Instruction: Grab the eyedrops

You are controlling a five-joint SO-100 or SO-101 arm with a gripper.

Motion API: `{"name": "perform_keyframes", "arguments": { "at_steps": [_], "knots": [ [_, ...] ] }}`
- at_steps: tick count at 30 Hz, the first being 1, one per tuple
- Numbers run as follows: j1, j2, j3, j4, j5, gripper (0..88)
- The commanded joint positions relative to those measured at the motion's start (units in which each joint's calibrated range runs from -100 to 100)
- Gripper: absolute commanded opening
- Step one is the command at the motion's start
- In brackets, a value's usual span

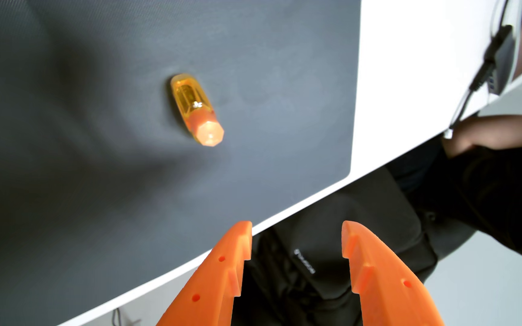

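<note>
On grey mat (96, 156), eyedrops (195, 109) cap toward hand (297, 238)

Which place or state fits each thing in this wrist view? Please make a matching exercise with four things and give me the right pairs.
Things:
1. eyedrops
2. gripper
3. mat
4. bag

Places or states:
A. dark, below the table edge
B. grey, covering most of the white table
C. open, holding nothing, its tips over the table edge
D. orange, alone on the mat, apart from the gripper

Pairs: 1-D, 2-C, 3-B, 4-A
</note>
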Motion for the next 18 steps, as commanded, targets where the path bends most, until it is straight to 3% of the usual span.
{"name": "perform_keyframes", "arguments": {
  "at_steps": [1,7,18],
  "knots": [
    [0.4,6.1,-11.1,5.0,0.8,17.0],
    [0.1,11.0,-21.2,16.1,2.6,17.1],
    [-0.1,18.7,-22.7,17.8,4.3,17.1]
  ]
}}
